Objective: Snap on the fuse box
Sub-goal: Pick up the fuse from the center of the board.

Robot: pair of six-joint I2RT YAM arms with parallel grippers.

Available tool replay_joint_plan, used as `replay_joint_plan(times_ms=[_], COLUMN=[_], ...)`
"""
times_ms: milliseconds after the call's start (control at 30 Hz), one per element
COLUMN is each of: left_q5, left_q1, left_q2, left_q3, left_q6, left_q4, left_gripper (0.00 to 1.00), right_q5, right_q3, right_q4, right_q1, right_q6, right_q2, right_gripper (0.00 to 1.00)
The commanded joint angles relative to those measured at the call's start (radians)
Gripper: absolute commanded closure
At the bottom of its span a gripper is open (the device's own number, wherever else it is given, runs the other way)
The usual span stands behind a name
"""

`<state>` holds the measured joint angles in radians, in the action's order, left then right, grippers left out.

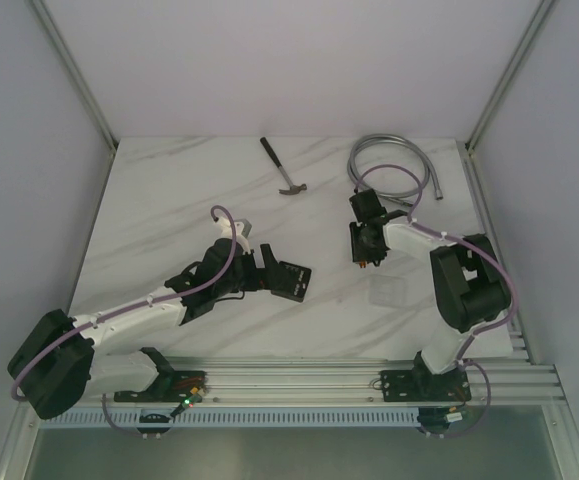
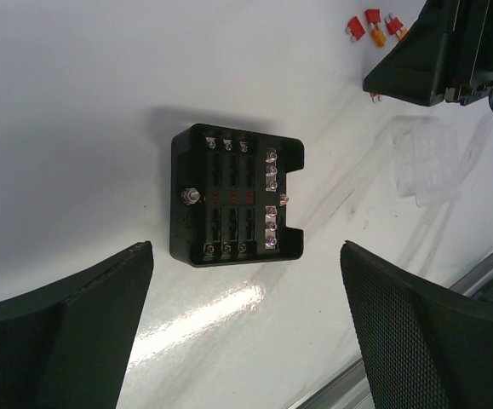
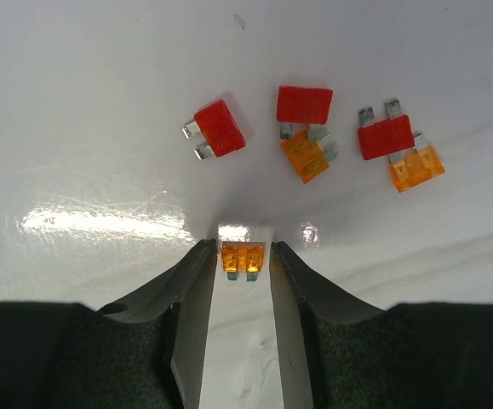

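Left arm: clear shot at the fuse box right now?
Likely yes: the left gripper is open and the fuse box lies uncovered straight ahead of it, with nothing between them.

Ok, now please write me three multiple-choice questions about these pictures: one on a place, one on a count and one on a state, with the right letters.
1. Where is the fuse box?
A. on the table, below the left gripper
B. lifted in the air
C. on the floor

2. How many red fuses lie loose in the right wrist view?
A. one
B. three
C. five

3. How does the left gripper stand?
A. wide open
B. shut on the box
C. shut on nothing

Answers:
1 A: in the left wrist view the box sits flat on the white surface, between the two fingers.
2 B: three red bodies lie there.
3 A: the fingers stand far apart on both sides of the box and touch nothing.
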<state>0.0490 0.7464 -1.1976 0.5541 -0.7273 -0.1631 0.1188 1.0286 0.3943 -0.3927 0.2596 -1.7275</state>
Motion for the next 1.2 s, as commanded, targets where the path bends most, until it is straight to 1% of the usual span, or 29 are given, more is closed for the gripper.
replay_joint_plan(times_ms=[0,267,433,667,800,900,967,1100,1167], left_q5=[-0.018,-0.026,-0.047,-0.053,-0.029,-0.012,0.008,0.037,0.061], left_q1=[-0.003,-0.004,-0.004,0.004,0.013,0.019,0.027,0.046,0.062], left_q2=[0.003,0.004,-0.016,-0.030,-0.048,-0.074,-0.099,-0.155,-0.182], left_q3=[0.001,0.001,0.012,0.018,0.014,0.012,0.013,0.027,0.034], left_q6=[0.014,0.004,-0.002,-0.016,-0.042,-0.055,-0.048,-0.035,-0.007], left_q4=[0.005,0.005,0.001,-0.050,-0.129,-0.238,-0.311,-0.427,-0.478], left_gripper=[0.00,0.00,0.00,0.00,0.01,0.05,0.12,0.28,0.34], right_q5=[-0.049,-0.012,-0.004,-0.003,-0.038,-0.075,-0.093,-0.117,-0.139], right_q3=[0.026,0.030,0.028,0.022,0.016,0.010,0.002,-0.013,-0.025], right_q4=[0.040,0.064,0.056,-0.002,-0.071,-0.134,-0.179,-0.257,-0.293], right_q1=[0.008,0.008,0.006,-0.020,-0.047,-0.068,-0.085,-0.115,-0.129], right_q6=[-0.022,-0.011,0.012,0.078,0.142,0.207,0.252,0.331,0.362], right_q2=[-0.037,-0.039,-0.007,0.077,0.115,0.142,0.167,0.219,0.236], right_gripper=[0.62,0.71,0.77,0.77,0.77,0.77,0.78,0.78,0.78])
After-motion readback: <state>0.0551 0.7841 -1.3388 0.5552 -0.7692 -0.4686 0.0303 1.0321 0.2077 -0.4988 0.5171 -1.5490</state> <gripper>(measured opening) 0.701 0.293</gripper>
